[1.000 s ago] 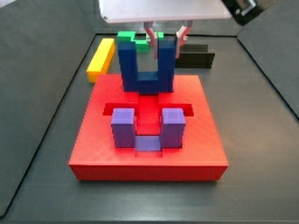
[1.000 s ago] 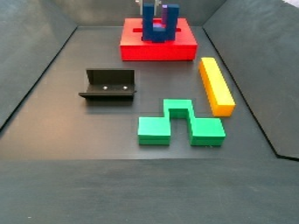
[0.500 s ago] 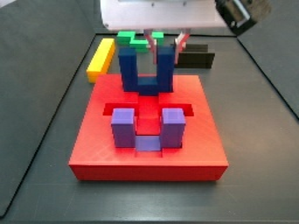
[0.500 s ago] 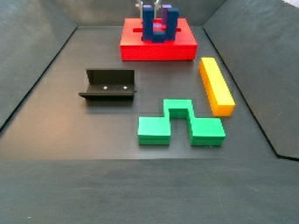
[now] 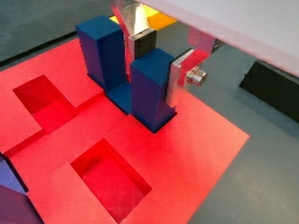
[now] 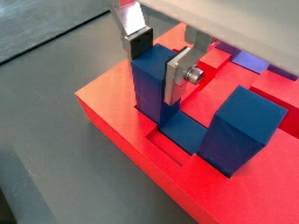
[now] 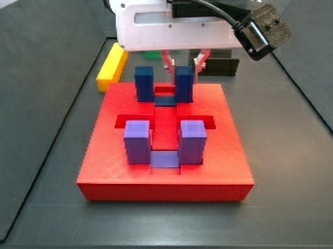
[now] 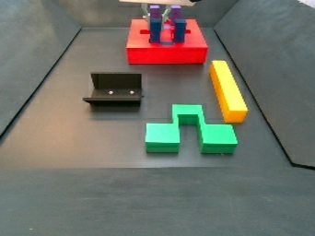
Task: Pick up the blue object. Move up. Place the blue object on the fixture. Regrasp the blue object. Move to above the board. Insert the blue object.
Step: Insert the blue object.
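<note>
Views: the fixture (image 8: 113,90), green block (image 8: 189,128) and yellow bar (image 8: 227,89) are shown in both side views.
Blue object (image 5: 149,87): seated upright in the board (image 5: 187,149), prongs up.
Gripper (image 6: 159,54): one prong is clamped between its plates.
Room: a purple block (image 7: 163,143) is seen nearby.

You have two side views facing each other along the desk, one close to the board (image 7: 166,146), one far from the board (image 8: 167,48), while both wrist views look down closely at the gripper (image 5: 162,52) there.
</note>
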Controlling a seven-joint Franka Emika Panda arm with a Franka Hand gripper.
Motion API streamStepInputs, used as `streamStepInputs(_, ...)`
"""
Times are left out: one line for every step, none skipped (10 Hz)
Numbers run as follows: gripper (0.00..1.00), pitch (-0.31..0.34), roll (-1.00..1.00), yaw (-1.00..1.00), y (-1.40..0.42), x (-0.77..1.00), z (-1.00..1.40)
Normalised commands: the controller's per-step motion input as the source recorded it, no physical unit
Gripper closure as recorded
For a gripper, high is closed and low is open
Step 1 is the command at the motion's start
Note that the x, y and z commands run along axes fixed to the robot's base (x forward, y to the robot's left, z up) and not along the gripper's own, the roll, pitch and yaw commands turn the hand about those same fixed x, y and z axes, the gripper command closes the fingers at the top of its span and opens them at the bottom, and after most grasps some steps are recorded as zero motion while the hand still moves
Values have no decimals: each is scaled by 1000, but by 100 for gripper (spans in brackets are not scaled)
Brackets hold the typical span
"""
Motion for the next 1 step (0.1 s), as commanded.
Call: streamStepInputs(100,0,0,0,0,0,0)
